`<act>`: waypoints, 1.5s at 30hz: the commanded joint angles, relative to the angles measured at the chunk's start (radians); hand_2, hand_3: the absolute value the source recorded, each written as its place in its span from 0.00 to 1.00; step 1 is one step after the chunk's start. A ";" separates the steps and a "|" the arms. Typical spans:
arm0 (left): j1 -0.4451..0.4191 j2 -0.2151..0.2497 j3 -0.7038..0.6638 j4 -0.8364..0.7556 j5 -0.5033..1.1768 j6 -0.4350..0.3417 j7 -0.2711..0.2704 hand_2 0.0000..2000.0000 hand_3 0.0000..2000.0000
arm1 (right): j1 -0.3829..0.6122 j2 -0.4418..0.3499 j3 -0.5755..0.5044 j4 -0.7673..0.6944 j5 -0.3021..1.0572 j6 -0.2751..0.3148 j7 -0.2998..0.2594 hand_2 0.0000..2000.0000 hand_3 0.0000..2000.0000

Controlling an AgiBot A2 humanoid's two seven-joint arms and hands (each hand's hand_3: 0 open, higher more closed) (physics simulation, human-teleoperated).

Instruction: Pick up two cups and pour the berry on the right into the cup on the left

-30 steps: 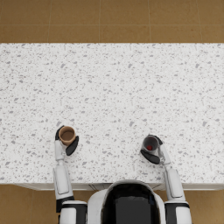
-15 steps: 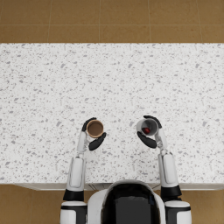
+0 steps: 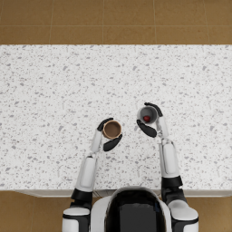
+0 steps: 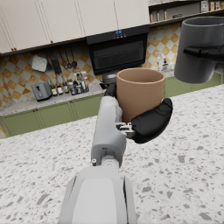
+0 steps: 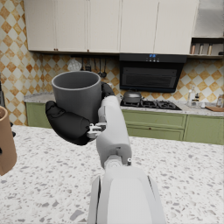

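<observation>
My left hand [image 3: 108,134] grips a brown cup [image 3: 112,129], held upright above the speckled counter [image 3: 54,90]; in the left wrist view the brown cup [image 4: 140,93] shows in the left hand [image 4: 148,122]. My right hand [image 3: 152,120] holds a grey cup [image 3: 147,115] with a red berry [image 3: 146,118] inside it. The grey cup stands a little to the right of and beyond the brown one, higher up. In the right wrist view the grey cup [image 5: 78,94] sits in the right hand [image 5: 70,122], and the brown cup [image 5: 5,142] shows at the frame edge. The grey cup [image 4: 199,50] also appears in the left wrist view.
The white speckled counter spans the whole width, with its near edge [image 3: 45,192] just before my body. Brown tiled floor [image 3: 113,20] lies beyond its far edge. A kitchen wall with cabinets and an oven [image 5: 151,74] stands in the background.
Both hands have lifted their cups and moved inward toward the middle. The brown cup travelled right, the grey cup left and farther out, so the two now sit close together.
</observation>
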 commanded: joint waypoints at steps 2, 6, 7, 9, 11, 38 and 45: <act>0.024 0.012 0.017 0.021 0.055 -0.002 0.000 1.00 0.64 | 0.087 -0.024 0.020 -0.014 0.063 -0.002 0.000 1.00 0.64; 0.036 0.020 0.027 0.061 0.097 -0.004 0.000 1.00 0.64 | 0.105 -0.034 0.048 0.020 0.190 -0.004 -0.001 1.00 0.64; 0.037 0.022 0.026 0.059 0.101 -0.005 0.000 1.00 0.64 | 0.108 -0.036 0.054 0.019 0.222 -0.005 -0.001 1.00 0.64; 0.039 0.024 0.028 0.057 0.107 -0.005 0.000 1.00 0.64 | 0.104 -0.037 0.068 0.033 0.285 -0.003 -0.001 1.00 0.64; 0.036 0.025 0.027 0.050 0.109 -0.005 0.000 1.00 0.64 | 0.099 -0.038 0.083 0.053 0.349 -0.002 -0.001 1.00 0.64; 0.020 0.038 0.029 0.067 0.112 -0.004 0.000 1.00 0.64 | 0.125 0.024 0.212 0.187 1.215 0.007 0.002 1.00 0.64; 0.023 0.042 0.026 0.076 0.112 -0.005 0.001 1.00 0.64 | 0.116 0.015 0.220 0.208 1.440 0.010 0.003 1.00 0.64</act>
